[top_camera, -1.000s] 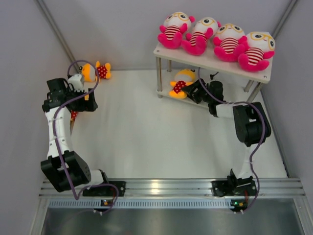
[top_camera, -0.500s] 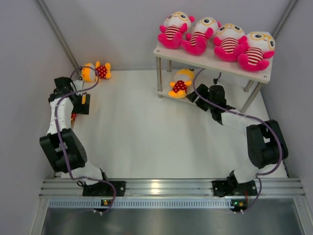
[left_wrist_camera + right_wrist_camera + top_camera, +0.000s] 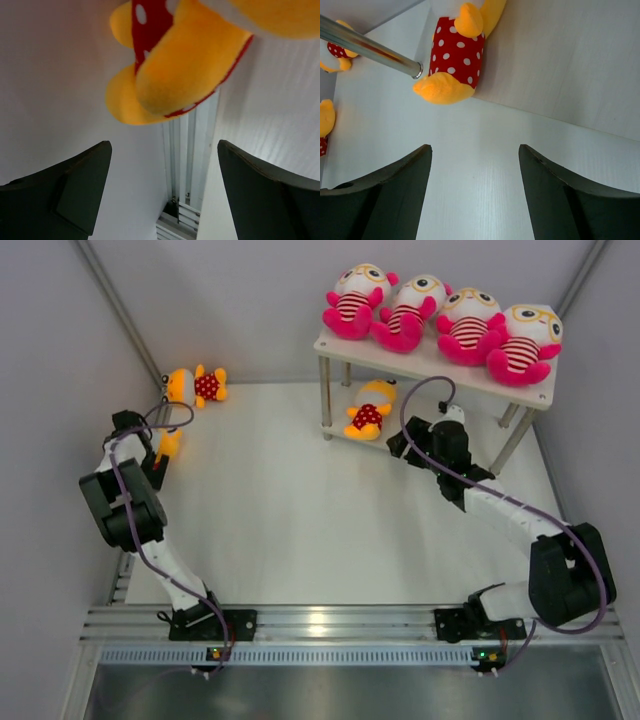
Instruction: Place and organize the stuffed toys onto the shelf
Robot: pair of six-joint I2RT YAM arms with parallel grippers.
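right hand point(image 3: 474, 150) open; four pink toys point(image 3: 468, 328), three orange point(image 3: 368, 412)

1. I'm working in a robotics lab test cell: a bare white desk point(image 3: 300, 530) boxed in by plain grey panels point(image 3: 40, 360).
2. My left arm point(image 3: 120, 510) and right arm point(image 3: 505, 508) are bolted to an aluminium rail point(image 3: 340, 621).
3. Thin metal frame struts point(image 3: 112, 302) run up the corners.

White table point(image 3: 300, 510): shelf point(image 3: 432, 368) stands at far-right corner; orange doll point(image 3: 197, 386) lies at far-left corner; second orange doll point(image 3: 167, 445) at left edge.
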